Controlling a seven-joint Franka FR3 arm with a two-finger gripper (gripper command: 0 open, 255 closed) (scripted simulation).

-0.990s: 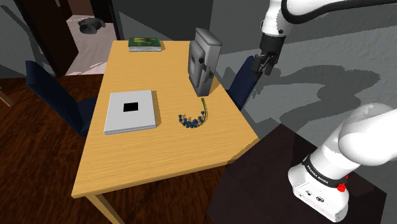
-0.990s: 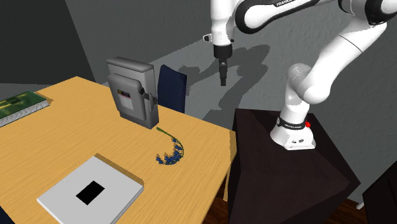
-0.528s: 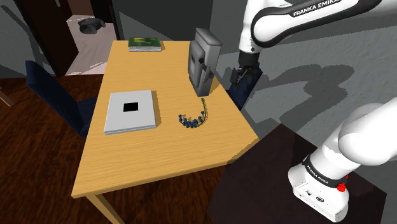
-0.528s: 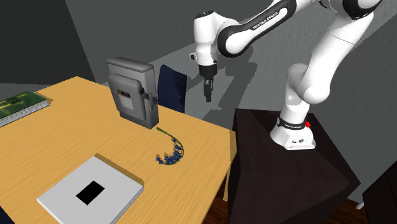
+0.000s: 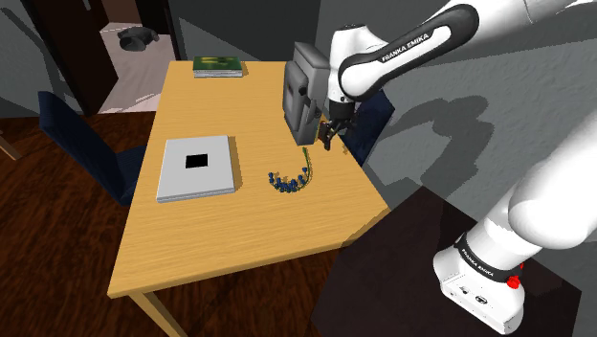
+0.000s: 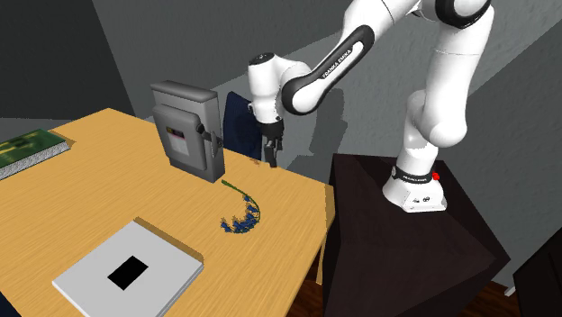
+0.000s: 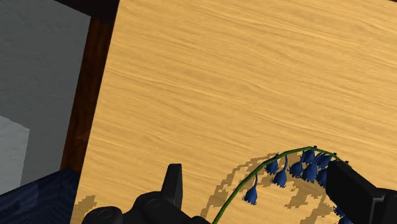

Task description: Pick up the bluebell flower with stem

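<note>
Wooden table (image 5: 239, 230), upright grey box (image 5: 308, 81), flat white slab (image 5: 180, 180), green book (image 5: 218, 65), blue chair (image 5: 81, 144)

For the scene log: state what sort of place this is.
Probably a dining or study room in a house: a wooden table carrying a green book, a dark blue chair beside it, and dark wood flooring.

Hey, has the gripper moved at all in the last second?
Yes. In the shoulder view the gripper has swung left and down, from beyond the table to beside the grey box, to the right of the bluebell stem.
</note>
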